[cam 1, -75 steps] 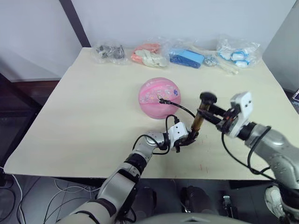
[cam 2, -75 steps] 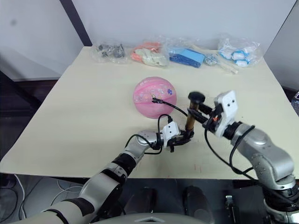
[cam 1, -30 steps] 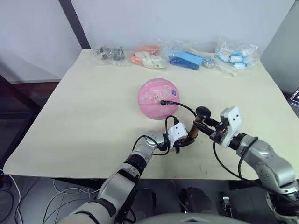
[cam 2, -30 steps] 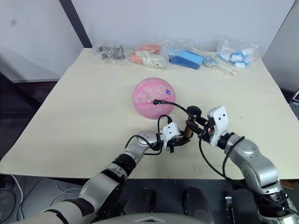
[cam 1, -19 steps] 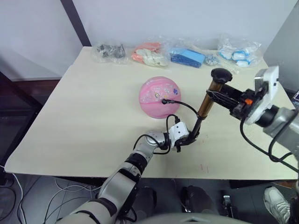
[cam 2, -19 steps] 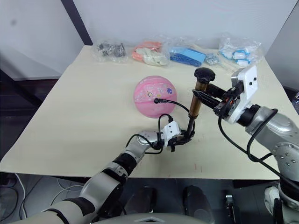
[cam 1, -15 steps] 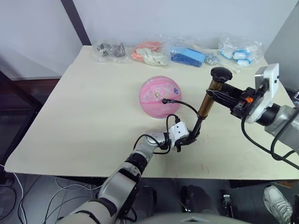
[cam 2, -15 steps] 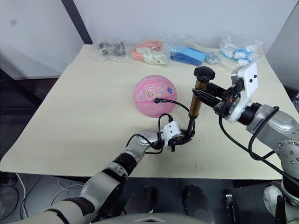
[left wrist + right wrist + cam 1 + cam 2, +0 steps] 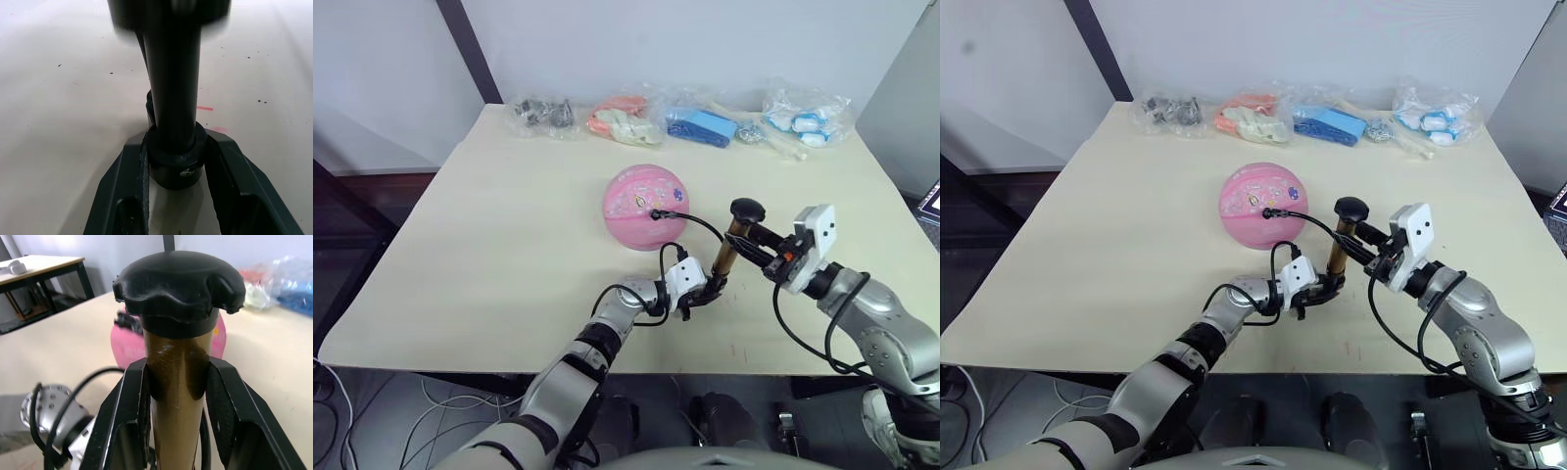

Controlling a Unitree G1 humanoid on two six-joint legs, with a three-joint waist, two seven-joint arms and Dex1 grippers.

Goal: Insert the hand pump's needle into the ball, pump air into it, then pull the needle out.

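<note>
The pale beige table (image 9: 489, 235) carries everything. Near its middle sits the pink rubber ball (image 9: 644, 206) with small cartoon prints, resting on the tabletop. Along the far edge lie four clear plastic bags: one of dark metal parts (image 9: 542, 113), one of orange-pink and cream items (image 9: 625, 117), one with a blue block (image 9: 703, 125), one with blue-and-white pieces (image 9: 805, 119).

Just nearer than the ball stands the gold-brass hand pump (image 9: 726, 257), tilted slightly, black knob uppermost. The right pincer (image 9: 176, 382) is clenched on the brass tube just below the knob; the left pincer (image 9: 175, 169) grasps the pump's black lower end against the table. The thin black hose (image 9: 690, 223) arcs from the pump's base to the ball, where the needle's small black fitting (image 9: 658, 212) sits against the ball's surface.
</note>
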